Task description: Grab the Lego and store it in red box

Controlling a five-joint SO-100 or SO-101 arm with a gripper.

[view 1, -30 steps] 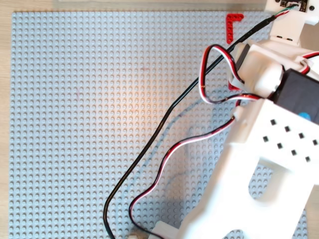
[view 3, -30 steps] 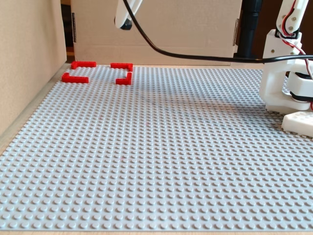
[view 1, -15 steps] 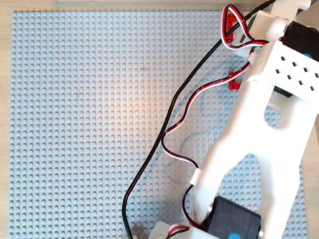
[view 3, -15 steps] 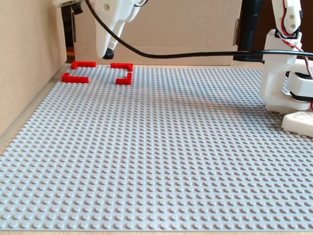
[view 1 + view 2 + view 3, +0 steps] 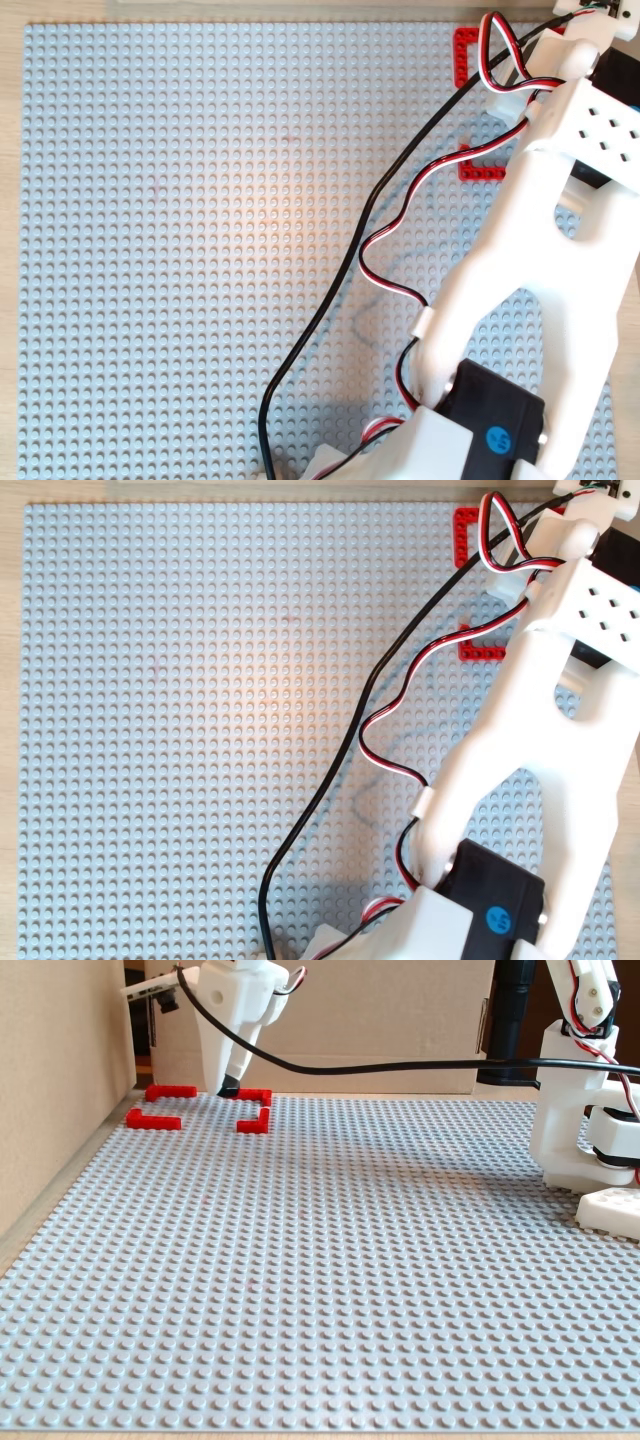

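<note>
In the fixed view my gripper hangs point-down over the back of the red box, its tip just above the plate between the rear brackets. The fingers look pressed together, with a small dark piece at their tip that I take for the Lego. The red box is four red corner brackets with gaps at the far left of the grey baseplate. In both overhead views the white arm covers most of the red box, and the fingertips and Lego are hidden.
A cardboard wall runs along the left edge of the plate and another stands behind it. The arm's white base sits at the right. A black cable spans the back above the plate.
The gripper has swung left and come down from high above the plate to just over the red box's rear brackets.
</note>
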